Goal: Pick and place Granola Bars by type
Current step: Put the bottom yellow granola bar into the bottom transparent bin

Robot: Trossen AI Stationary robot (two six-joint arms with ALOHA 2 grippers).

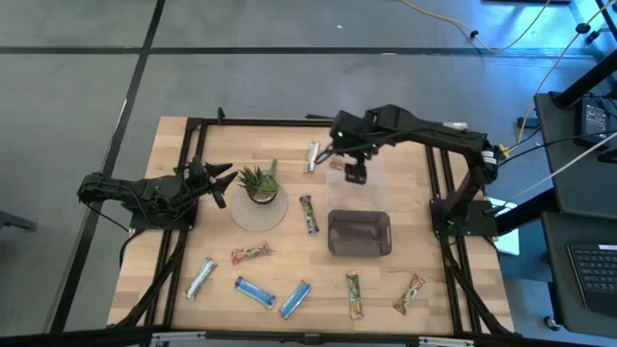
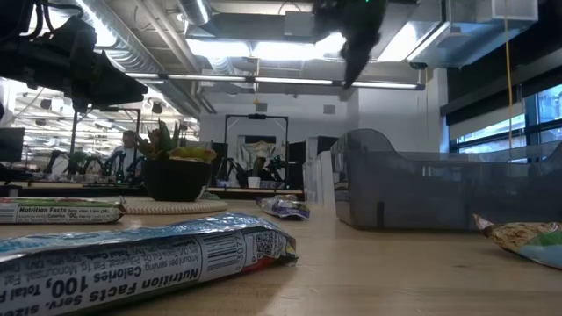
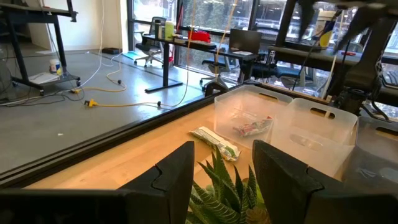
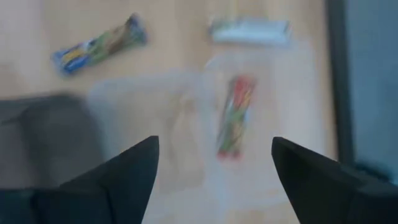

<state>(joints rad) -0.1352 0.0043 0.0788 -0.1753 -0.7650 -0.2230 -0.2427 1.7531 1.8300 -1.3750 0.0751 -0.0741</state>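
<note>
One green-tan bar (image 4: 235,116) lies in the clear bin (image 3: 249,118); the open right pincer (image 4: 214,171) hovers above it. Eight bars wait on the worktop (image 1: 415,193). The left pincer (image 3: 224,174) idles half-open by the plant (image 1: 258,180).

Nine wrapped bars (image 1: 254,289) show, four green-tan, one purple and four blue or silvery, plus two clear bins (image 3: 249,118), one grey bin (image 1: 333,236) and one potted plant (image 1: 258,180).

Between the spread fingers (image 4: 118,177) lies a green-and-red bar (image 4: 234,115) in a clear bin (image 4: 155,87) — two more bars (image 4: 99,43) beyond.
</note>
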